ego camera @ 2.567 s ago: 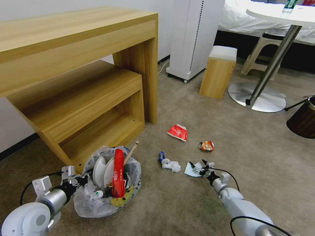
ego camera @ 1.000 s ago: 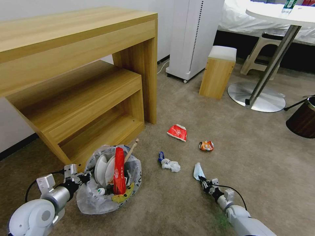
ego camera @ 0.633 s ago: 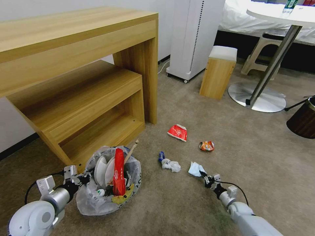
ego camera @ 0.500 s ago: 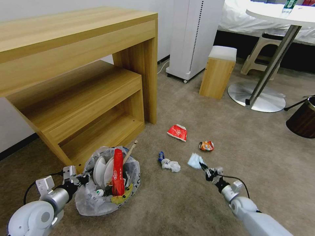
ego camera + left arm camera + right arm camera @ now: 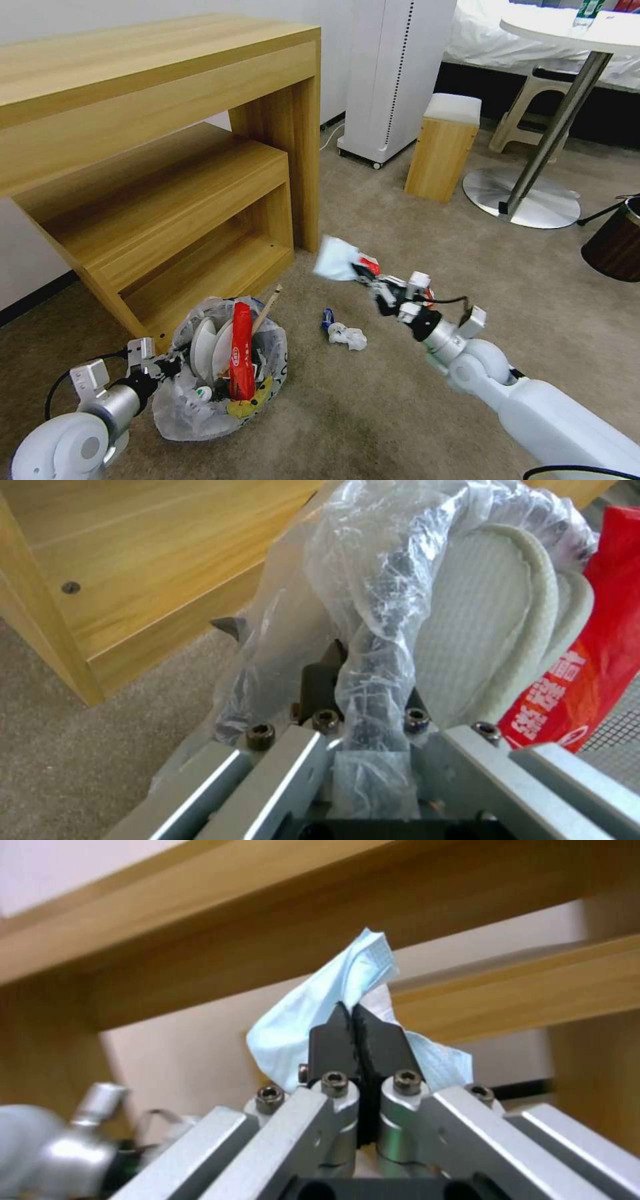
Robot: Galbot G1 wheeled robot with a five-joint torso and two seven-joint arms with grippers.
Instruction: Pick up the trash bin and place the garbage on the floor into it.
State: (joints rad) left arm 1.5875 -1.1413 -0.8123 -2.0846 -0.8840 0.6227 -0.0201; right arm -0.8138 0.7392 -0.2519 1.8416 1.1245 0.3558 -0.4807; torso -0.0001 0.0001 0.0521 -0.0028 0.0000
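Mask lifted off the carpet, bin gripped at its rim.

Desk [image 5: 160, 87] of pale wood stands beyond both grippers; on the floor [image 5: 373, 413] the trash bin [image 5: 220, 373], stuffed with white slippers [image 5: 207, 343] and a red wrapper [image 5: 241, 353], has its bagged rim clenched between the left gripper [image 5: 163, 365] fingers [image 5: 320, 680]. Raised above the floor, the right gripper [image 5: 370, 275] fingers [image 5: 333, 1040] are closed on the blue mask [image 5: 337, 259]. Below them lie a crumpled tissue [image 5: 348, 335] and, probably, a small blue bottle [image 5: 327, 317].
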